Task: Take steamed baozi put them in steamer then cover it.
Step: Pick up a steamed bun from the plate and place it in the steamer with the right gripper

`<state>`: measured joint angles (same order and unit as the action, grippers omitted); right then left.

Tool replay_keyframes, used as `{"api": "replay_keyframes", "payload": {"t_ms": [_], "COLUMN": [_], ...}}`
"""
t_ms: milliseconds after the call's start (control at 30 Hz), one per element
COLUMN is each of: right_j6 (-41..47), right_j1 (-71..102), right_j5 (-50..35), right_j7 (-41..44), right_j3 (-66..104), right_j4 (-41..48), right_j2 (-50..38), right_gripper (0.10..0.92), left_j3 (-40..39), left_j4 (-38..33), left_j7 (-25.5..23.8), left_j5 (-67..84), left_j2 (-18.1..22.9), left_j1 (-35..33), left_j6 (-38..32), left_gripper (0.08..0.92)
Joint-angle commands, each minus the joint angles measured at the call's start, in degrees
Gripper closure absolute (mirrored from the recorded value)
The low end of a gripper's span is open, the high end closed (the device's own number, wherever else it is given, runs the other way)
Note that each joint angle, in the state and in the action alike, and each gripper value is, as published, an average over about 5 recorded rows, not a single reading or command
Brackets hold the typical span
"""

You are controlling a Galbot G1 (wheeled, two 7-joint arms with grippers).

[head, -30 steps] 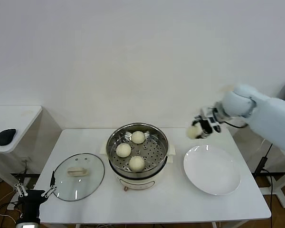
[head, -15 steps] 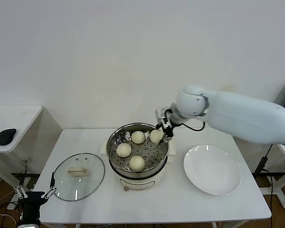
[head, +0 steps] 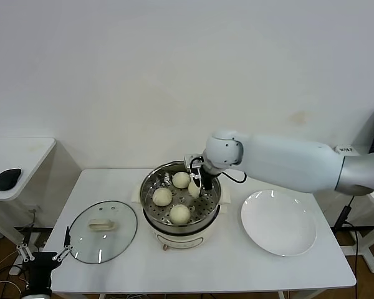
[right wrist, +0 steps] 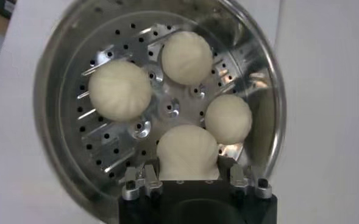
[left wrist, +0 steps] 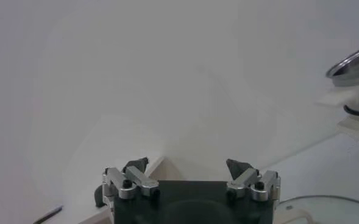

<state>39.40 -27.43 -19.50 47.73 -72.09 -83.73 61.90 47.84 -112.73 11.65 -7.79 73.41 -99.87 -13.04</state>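
Head view: the right arm reaches across from the right, bent down over the steamer (head: pixel 181 199).
Its right gripper (head: pixel 196 187) pinches a baozi (right wrist: pixel 187 152) just above the perforated tray, beside three other buns (head: pixel 162 197). The cover (head: pixel 103 231) lies flat on the table (head: pixel 237 268), left of the pot. Parked low at the table's left corner, the left gripper (left wrist: pixel 188 173) has its fingers spread.

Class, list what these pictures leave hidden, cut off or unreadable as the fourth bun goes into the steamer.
1. Right pincer, right wrist view: the held baozi covers the tray beneath it; whether the bun touches the tray cannot be told.
2. Same baozi, head view: half hidden behind the pincer.
3. Cover, left wrist view: cut off by the picture's edge; only its rim shows.
4. Steamer, head view: the inside of its base is hidden under the pot.
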Motion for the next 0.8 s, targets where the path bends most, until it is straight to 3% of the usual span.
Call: {"api": "replay_keyframes", "payload": {"t_ms": [33,700,800], "right_j6": [1.76,1.51,1.76], "right_j1": [2.66,4.65,3.82], "right_j5": [1.42,-1.14,-1.98], "right_j7": [-0.93,-3.43,-3.63], "right_j3": [-0.58,3.48,4.44], "right_j4": [2.26,-0.22,-1.83], "right_j2": [1.48,-2.16,-3.51], "right_gripper": [0.44,0.439,0.409], "left_j3": [-0.03,-0.08,-0.15], "left_j4": [0.3,-0.07,-0.16], "left_j7": [0.03,-0.06,-0.09], "left_j5": [0.0,-0.2,-0.27], "left_j2": [0.07,0.37,0.46], "left_j1": [0.25,0.06,-0.02], "left_j6": [-0.02,0.0,0.0], "left_gripper": [0.177,0.177,0.177]}}
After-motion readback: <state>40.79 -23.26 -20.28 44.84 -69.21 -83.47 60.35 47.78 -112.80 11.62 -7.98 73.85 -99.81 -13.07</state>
